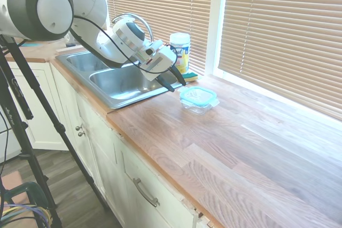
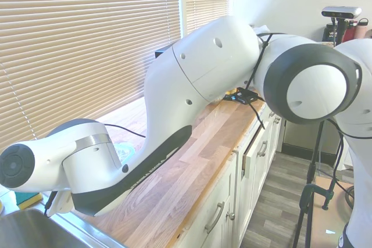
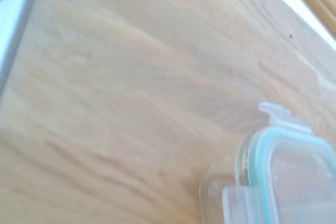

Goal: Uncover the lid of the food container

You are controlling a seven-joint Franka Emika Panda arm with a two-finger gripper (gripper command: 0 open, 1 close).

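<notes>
Stretching away toward the blinds, the long wood-plank table (image 1: 224,148) leaves wide bare room on every side of the task's things except the sink side. A double stainless steel sink (image 1: 115,81) is set into it, with a tall yellow-labelled wipes canister (image 1: 180,50) standing at its far corner. Close to the sink's corner sits the small clear rounded-square food container (image 1: 197,106), still capped by the teal-rimmed clear lid (image 1: 198,96). The dark two-fingered claw (image 1: 175,81) hangs above the sink's edge, just beside the container and a little higher, empty, its fingers wide apart. I judge the lid lies down and away from the sink relative to the claw; being nearly square, it gives no long axis.
</notes>
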